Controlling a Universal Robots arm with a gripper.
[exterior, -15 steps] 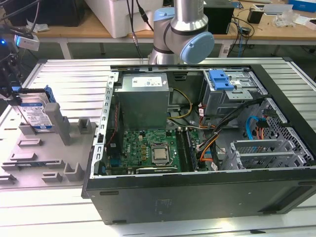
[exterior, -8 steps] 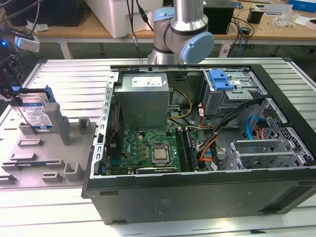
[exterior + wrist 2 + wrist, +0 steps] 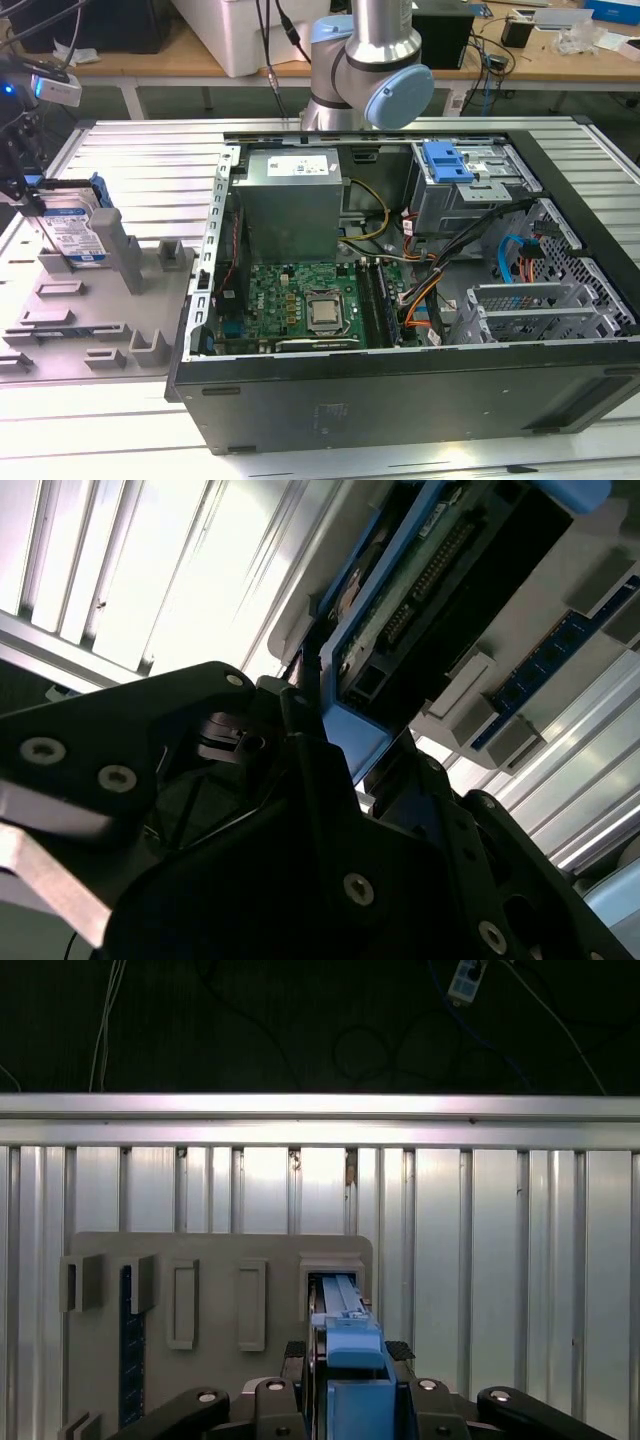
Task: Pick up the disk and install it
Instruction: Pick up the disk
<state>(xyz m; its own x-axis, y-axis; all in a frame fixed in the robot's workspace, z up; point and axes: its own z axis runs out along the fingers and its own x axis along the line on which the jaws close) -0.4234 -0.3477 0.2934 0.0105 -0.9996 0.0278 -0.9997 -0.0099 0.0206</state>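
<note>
Exterior view: the gripper [image 3: 32, 200] pinches the blue-framed edge of the disk [image 3: 75, 230], which stands upright in the grey holder [image 3: 110, 312] on the surface [image 3: 150, 150].

Exterior view: we log an open black computer case [image 3: 400, 400] lying on a slatted metal table [image 3: 150, 150]. Inside the case we find a grey power supply [image 3: 290, 195] at 11 o'clock. A green motherboard [image 3: 290, 305] with its processor socket [image 3: 325, 313] is at 7 o'clock. A metal drive cage [image 3: 470, 205] topped by a blue bracket [image 3: 447, 162] is at 1 o'clock. A grey slotted holder plate [image 3: 90, 320] sits at 9 o'clock from the case.
</note>
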